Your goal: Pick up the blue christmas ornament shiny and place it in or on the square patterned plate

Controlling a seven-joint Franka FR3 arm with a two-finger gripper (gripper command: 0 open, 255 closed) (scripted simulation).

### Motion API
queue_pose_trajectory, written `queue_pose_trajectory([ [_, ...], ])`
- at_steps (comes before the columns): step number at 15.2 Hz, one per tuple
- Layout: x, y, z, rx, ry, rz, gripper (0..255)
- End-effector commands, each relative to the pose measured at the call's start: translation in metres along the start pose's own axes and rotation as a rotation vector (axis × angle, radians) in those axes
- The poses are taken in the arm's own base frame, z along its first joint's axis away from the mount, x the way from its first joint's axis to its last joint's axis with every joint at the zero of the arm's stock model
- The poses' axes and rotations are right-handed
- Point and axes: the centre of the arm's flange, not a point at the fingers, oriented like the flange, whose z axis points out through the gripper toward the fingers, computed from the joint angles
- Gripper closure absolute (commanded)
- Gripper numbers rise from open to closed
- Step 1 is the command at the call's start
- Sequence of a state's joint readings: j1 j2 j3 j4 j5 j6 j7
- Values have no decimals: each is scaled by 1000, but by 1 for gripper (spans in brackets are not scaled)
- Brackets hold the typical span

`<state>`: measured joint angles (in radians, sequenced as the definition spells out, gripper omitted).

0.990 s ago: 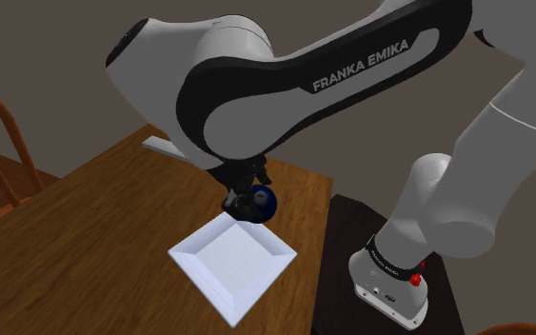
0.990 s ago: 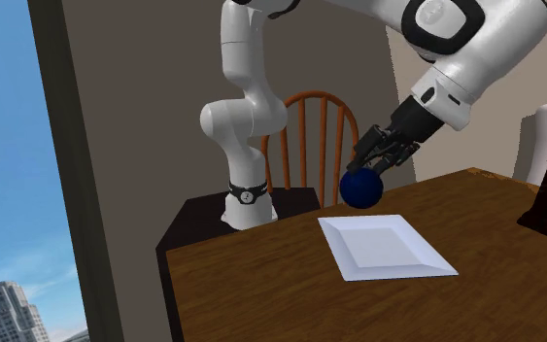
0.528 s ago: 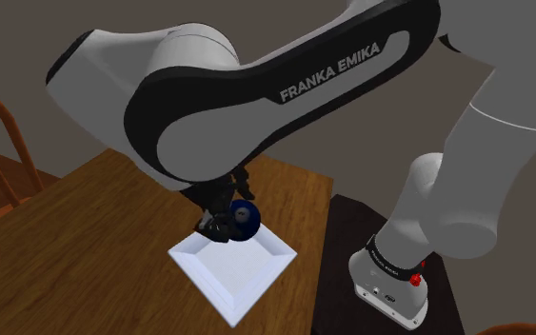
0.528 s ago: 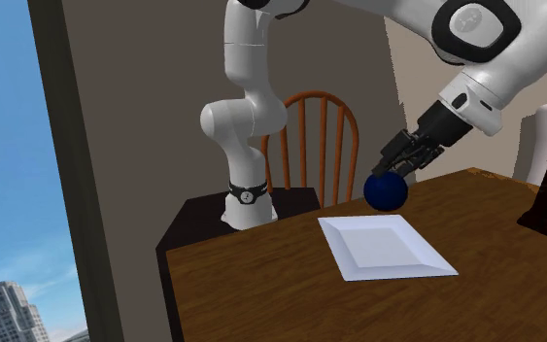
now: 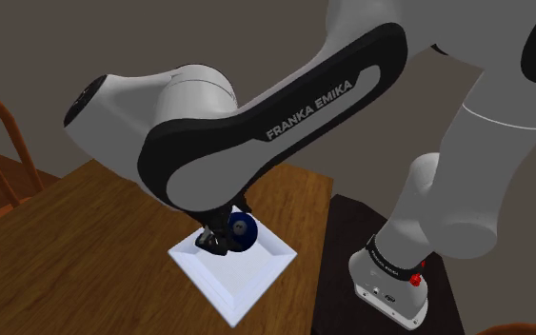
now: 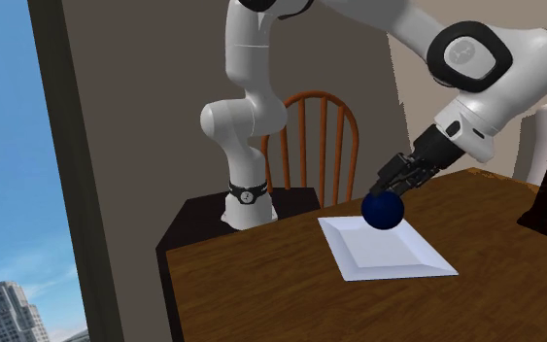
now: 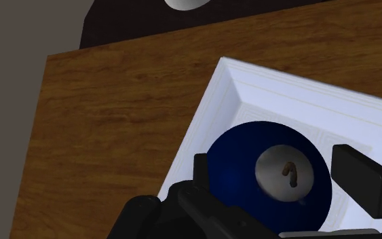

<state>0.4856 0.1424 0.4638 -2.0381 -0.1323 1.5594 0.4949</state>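
Dark blue ornament (image 7: 240,170), grey cap with hook, pinched between the fingers (image 7: 362,176) above the white square plate (image 7: 264,85).

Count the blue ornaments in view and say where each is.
1. The blue ornament is clasped in the gripper, over the white square plate; whether it touches the plate is unclear.

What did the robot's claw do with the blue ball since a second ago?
The claw, shut on the blue ball, carried it toward the second exterior view's right and down, from beside the white plate to just over it. The grip, plate and table stayed put.
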Motion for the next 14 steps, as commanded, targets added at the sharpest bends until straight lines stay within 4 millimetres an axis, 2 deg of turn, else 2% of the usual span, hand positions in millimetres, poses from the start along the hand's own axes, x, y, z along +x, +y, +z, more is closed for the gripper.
queue_pose_trajectory([
  [1,5,-3,8,0,1,0,255],
  [6,19,-13,32,0,1,0,255],
  [14,19,-13,32,0,1,0,255],
])
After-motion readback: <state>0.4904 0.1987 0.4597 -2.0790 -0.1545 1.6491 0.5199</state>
